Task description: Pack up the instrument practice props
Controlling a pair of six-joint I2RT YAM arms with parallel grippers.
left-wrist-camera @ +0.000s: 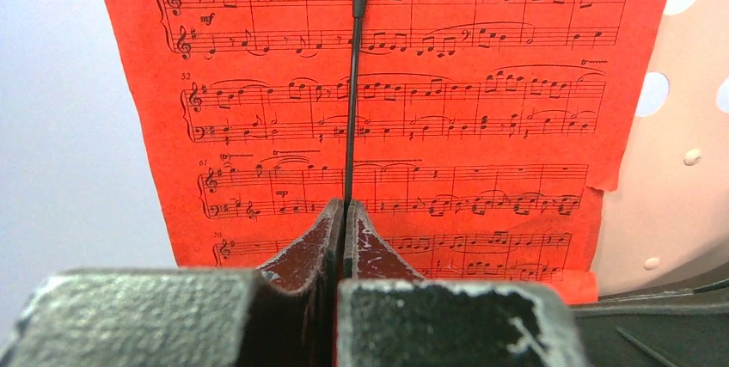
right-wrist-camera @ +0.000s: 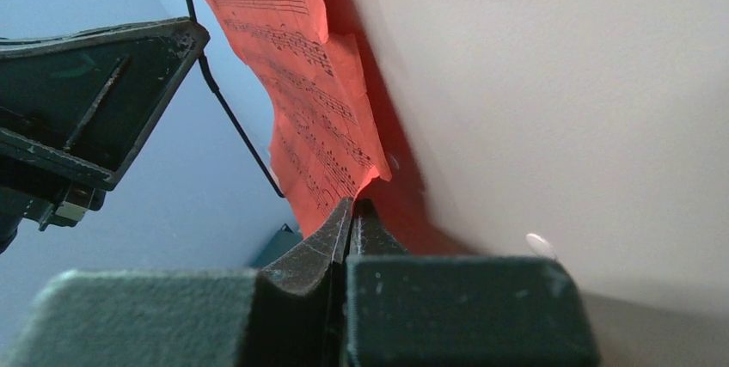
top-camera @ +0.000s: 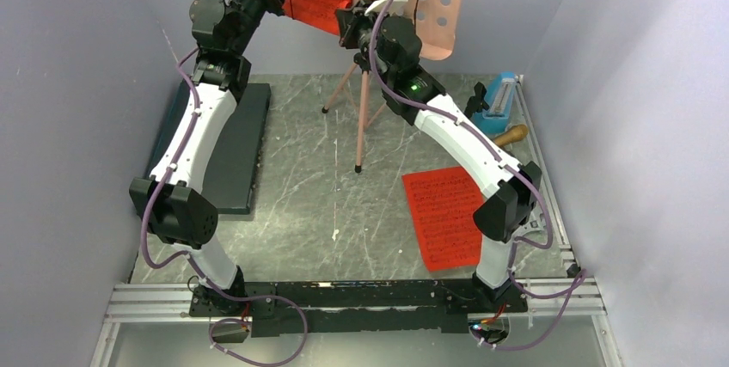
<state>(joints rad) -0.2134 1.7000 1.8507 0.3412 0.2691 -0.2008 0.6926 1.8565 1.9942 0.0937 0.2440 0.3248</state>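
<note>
While left hand (left-wrist-camera: 346, 205) clamps the black retainer wire (left-wrist-camera: 352, 83), right hand (right-wrist-camera: 351, 205) pinches the red sheet-music page (right-wrist-camera: 318, 109); next we likely pull it off the pink desk (right-wrist-camera: 559, 126).

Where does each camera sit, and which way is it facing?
Top external: above, behind the robot, looking down on the grey marbled table; both arms show.
Left wrist: on the left hand, facing red sheet-music pages on the pink perforated desk; shut fingers show.
Right wrist: on the right hand, looking along those pages; fingers show.
Wrist views share the pages.
</note>
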